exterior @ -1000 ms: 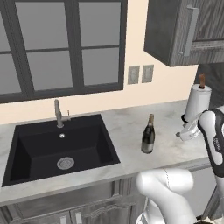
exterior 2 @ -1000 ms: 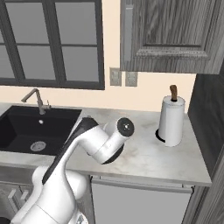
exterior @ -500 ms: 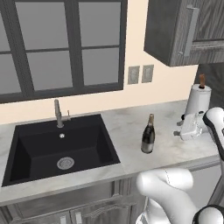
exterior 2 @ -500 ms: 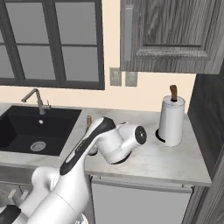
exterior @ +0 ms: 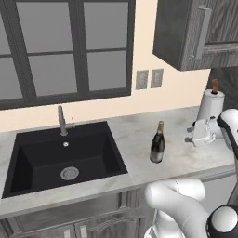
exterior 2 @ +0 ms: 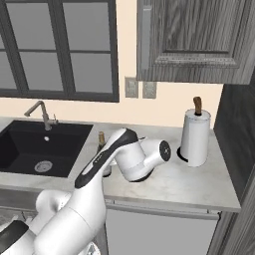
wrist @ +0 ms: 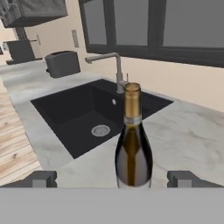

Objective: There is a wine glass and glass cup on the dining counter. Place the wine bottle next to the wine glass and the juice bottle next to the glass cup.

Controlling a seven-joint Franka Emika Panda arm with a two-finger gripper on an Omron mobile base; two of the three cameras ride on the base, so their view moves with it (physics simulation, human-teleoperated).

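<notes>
The wine bottle [exterior: 157, 143], dark glass with a gold-foil top, stands upright on the marble counter to the right of the sink. My gripper [exterior: 190, 134] hovers to its right at about mid-bottle height, pointing at it with a clear gap between them. In the hand view the wine bottle [wrist: 133, 146] stands ahead, centred between the fingertips [wrist: 42, 178], and my gripper [wrist: 113, 179] is open and touches nothing. The arm covers most of the wine bottle [exterior 2: 101, 139] in the right base view. The wine glass, glass cup, juice bottle and dining counter are out of view.
A black sink [exterior: 65, 155] with a faucet [exterior: 61, 121] lies left of the bottle. A paper towel roll [exterior: 211, 105] stands behind my hand at the counter's right end. A toaster [wrist: 62, 64] sits on the far counter. A wall cabinet [exterior 2: 199, 37] hangs overhead.
My arm's elbow has swung right and the hand has eased slightly left toward the bottle. The bottle has not moved, and the jaws stay wide.
</notes>
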